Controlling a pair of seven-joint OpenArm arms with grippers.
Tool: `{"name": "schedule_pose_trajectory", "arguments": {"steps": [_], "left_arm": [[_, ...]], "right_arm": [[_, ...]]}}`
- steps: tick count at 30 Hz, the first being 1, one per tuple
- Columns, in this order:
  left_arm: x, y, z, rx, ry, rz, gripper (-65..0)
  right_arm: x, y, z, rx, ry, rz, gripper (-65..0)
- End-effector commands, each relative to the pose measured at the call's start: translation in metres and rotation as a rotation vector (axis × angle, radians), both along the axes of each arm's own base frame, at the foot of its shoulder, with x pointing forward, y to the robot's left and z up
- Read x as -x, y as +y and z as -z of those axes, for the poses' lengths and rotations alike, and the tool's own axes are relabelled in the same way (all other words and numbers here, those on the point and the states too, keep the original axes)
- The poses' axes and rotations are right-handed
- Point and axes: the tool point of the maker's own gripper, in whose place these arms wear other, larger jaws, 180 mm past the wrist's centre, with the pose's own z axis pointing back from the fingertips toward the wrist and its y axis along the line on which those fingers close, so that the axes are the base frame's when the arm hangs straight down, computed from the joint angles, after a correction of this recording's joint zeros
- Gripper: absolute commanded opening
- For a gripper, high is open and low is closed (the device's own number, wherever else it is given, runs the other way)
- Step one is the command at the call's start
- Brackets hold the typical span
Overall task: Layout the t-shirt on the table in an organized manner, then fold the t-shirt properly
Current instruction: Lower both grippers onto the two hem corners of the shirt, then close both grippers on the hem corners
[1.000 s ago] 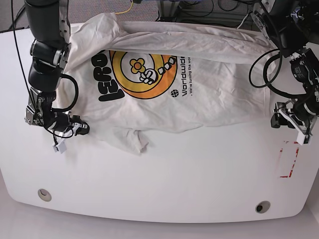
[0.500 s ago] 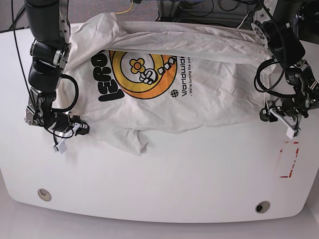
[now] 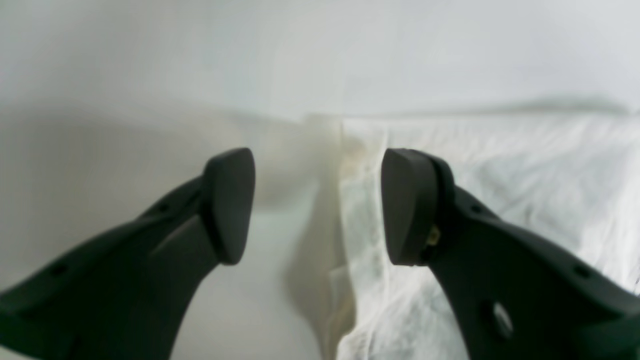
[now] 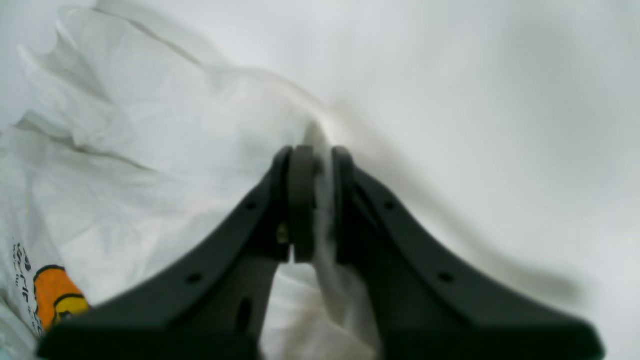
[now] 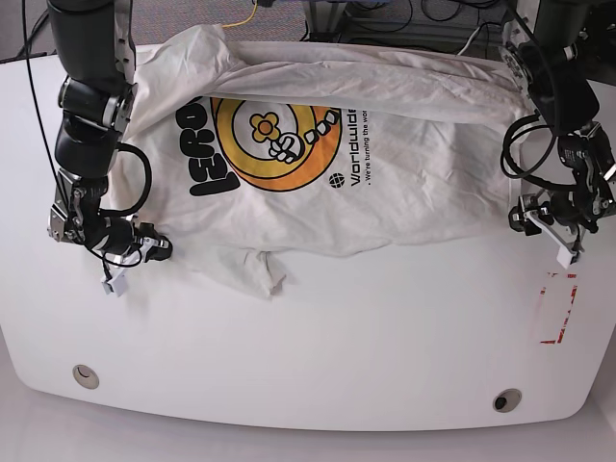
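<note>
The white t-shirt (image 5: 385, 183) lies spread over the back half of the table (image 5: 337, 337), its orange and yellow print (image 5: 274, 140) left of centre. A small bunched flap (image 5: 255, 269) hangs off its near edge. My right gripper (image 5: 162, 246) is at the shirt's left corner, shut on a fold of the white fabric (image 4: 322, 165), which is pinched between the pads; a bit of orange print (image 4: 50, 292) shows low in that view. My left gripper (image 5: 527, 218) is open at the shirt's right edge, and that edge (image 3: 345, 200) runs between the fingertips (image 3: 230, 205) without touching them.
Two round grommet holes (image 5: 86, 375) (image 5: 506, 399) sit near the table's front edge. Red tape marks (image 5: 558, 308) lie at the right, just in front of my left gripper. Cables and gear (image 5: 385, 19) crowd the space behind the table.
My left arm has moved down at the shirt's right edge, still open. The right arm and the shirt have stayed put.
</note>
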Motion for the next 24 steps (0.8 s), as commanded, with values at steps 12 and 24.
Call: {"name": "schedule_pose_trajectory", "arguments": {"steps": [12, 24], "left_arm": [[-0.008, -0.036, 0.004, 0.025, -0.014, 0.101, -27.4], [0.007, -0.036, 0.016, 0.027, 0.021, 0.1, -54.4]], "right_arm": [[-0.019, -0.009, -0.023, 0.008, -0.066, 0.014, -59.1], [-0.019, -0.009, -0.023, 0.007, -0.066, 0.015, -59.1]]}}
